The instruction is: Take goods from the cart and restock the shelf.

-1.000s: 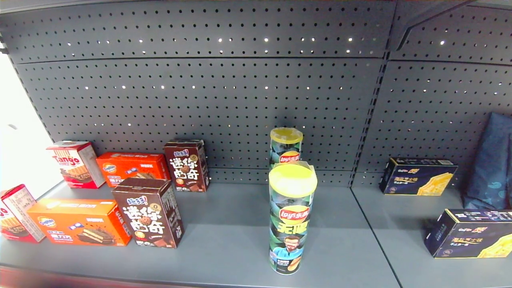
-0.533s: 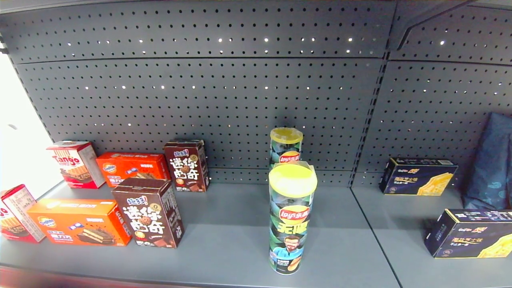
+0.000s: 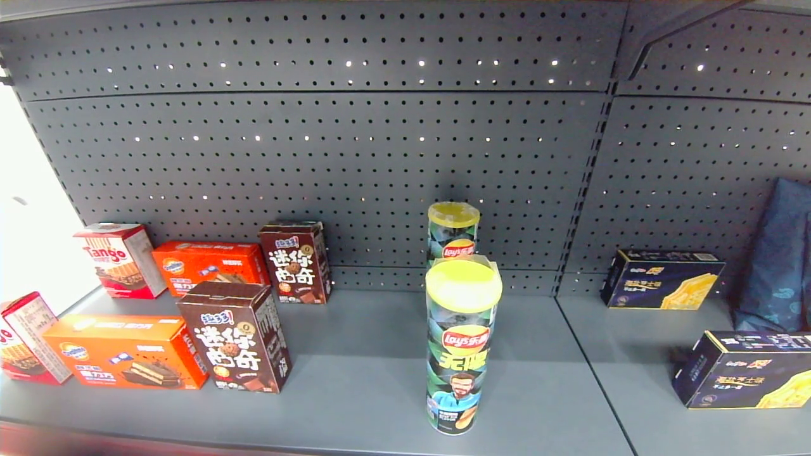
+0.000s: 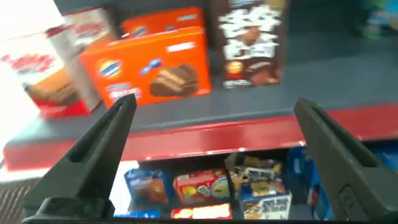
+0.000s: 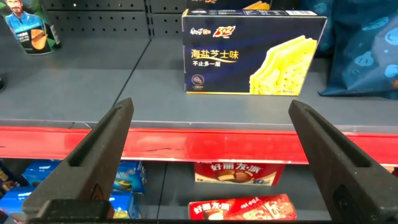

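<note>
At the middle of the shelf (image 3: 367, 386) a tall chip can (image 3: 461, 345) with a yellow lid stands upright, and a second chip can (image 3: 453, 231) stands at its 12 o'clock, close to the pegboard back (image 3: 317, 158). At the tall can's 9 o'clock sits a brown cookie box (image 3: 236, 335), with an orange cake box (image 3: 123, 351) just beside it, farther toward 9. Toward 3 o'clock, in the next bay, a front cracker box (image 3: 744, 368) and a rear cracker box (image 3: 662, 278) stand well apart, with a blue bag (image 3: 776, 253) near the rear one. The left claw (image 4: 214, 155) hangs before the shelf's red edge strip (image 4: 186, 140), facing the orange cake box, fingers spread wide and holding nothing; the right claw (image 5: 211, 155) is equally wide and empty, facing the front cracker box
</note>
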